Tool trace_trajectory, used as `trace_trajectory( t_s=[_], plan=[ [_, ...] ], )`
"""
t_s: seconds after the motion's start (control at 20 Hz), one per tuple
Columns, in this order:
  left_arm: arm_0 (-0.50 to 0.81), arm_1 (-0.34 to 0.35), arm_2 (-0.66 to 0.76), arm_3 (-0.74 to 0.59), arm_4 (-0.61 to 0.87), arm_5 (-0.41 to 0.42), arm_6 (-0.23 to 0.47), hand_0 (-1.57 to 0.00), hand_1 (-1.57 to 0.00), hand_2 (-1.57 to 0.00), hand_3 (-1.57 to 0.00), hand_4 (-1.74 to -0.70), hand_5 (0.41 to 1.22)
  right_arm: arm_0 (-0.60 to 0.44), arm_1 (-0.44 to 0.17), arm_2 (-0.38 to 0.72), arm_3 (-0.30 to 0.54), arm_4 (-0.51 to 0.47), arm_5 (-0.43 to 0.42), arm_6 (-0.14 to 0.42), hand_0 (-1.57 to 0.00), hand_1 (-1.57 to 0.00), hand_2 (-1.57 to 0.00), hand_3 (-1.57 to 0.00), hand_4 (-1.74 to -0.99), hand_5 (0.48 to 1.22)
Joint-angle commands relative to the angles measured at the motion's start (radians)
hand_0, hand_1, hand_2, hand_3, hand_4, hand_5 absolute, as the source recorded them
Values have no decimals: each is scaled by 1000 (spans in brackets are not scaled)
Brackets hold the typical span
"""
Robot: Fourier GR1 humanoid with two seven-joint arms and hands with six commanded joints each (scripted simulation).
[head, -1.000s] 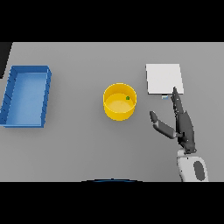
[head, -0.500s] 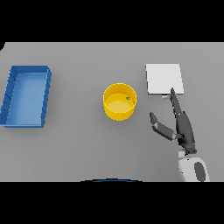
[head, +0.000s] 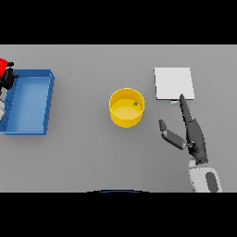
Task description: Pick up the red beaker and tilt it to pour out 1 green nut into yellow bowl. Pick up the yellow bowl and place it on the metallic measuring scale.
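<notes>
The fingers [head: 186, 112] of the right hand [head: 195, 138] are straight and held together, pointing up the table, with the thumb spread out to the side; they hold nothing. The fingertips reach just over the lower edge of the scale [head: 173, 83], a flat pale square plate on the right side of the table [head: 92, 157], and I cannot tell whether they touch it. The hand lies to the right of the bowl [head: 126, 113] and a little nearer the robot, apart from it, and its white forearm comes in from the lower right.

The bowl is yellow and stands upright near the middle of the table, left of the scale and clear of it. A nut [head: 135, 104], small and green, lies inside the bowl near the far right part of its wall.

At the far left edge of the view the left hand [head: 8, 77] shows only as a dark shape; its fingers seem to be closed on the beaker [head: 4, 65], of which a red bit shows at the edge, above the far left corner of the tray [head: 48, 99]. The tray is blue, rectangular and open, and sits on the left side of the table, well apart from the bowl
</notes>
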Motion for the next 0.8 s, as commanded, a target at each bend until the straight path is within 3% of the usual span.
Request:
trace_trajectory(
  t_s=[0.0,0.15,0.2,0.25,0.3,0.35,0.4,0.5,0.6,0.75],
  plan=[
    [6,-2,-11,3,2,6,6,-1571,-1571,-1571,-1531,-1741,1166,-1,8,7,6,9,-5,7,1,1,1,1,-1214,666],
    [13,20,-46,-18,11,14,49,-1571,-1571,-1571,-1551,-1741,967,5,3,5,-2,10,-6,3,1,1,1,1,-1205,664],
    [18,33,-65,-30,15,6,54,-1571,-1571,-1571,-1555,-1667,908,4,8,10,8,20,-12,-4,1,1,1,1,-1202,667],
    [18,48,-83,-41,28,-27,54,-1571,-1571,-1571,-1503,-1530,865,11,-2,1,1,11,-8,-14,1,1,1,1,-1197,664],
    [23,58,-87,-63,45,-74,53,-1564,-1449,-1432,-1362,-1374,830,6,7,8,11,13,-8,-5,1,1,1,1,-1192,663],
    [42,63,-85,-78,75,-116,32,-1457,-1180,-1187,-1129,-1229,803,4,9,6,15,11,-9,-3,1,1,1,1,-1188,663],
    [47,79,-83,-97,100,-162,34,-1166,-944,-959,-903,-1120,778,7,8,6,8,15,-13,-7,1,1,1,1,-1187,664],
    [38,97,-87,-122,122,-222,46,-746,-604,-613,-577,-968,740,11,-1,3,-5,16,-14,-13,1,1,1,1,-1181,665],
    [48,109,-92,-136,138,-260,39,-477,-386,-392,-369,-878,710,21,0,8,-15,23,-16,-3,1,1,1,1,-1184,667],
    [50,110,-80,-129,158,-277,27,-244,-197,-200,-189,-815,684,24,10,18,-9,32,-18,10,1,1,1,1,-1187,666]
  ],
)
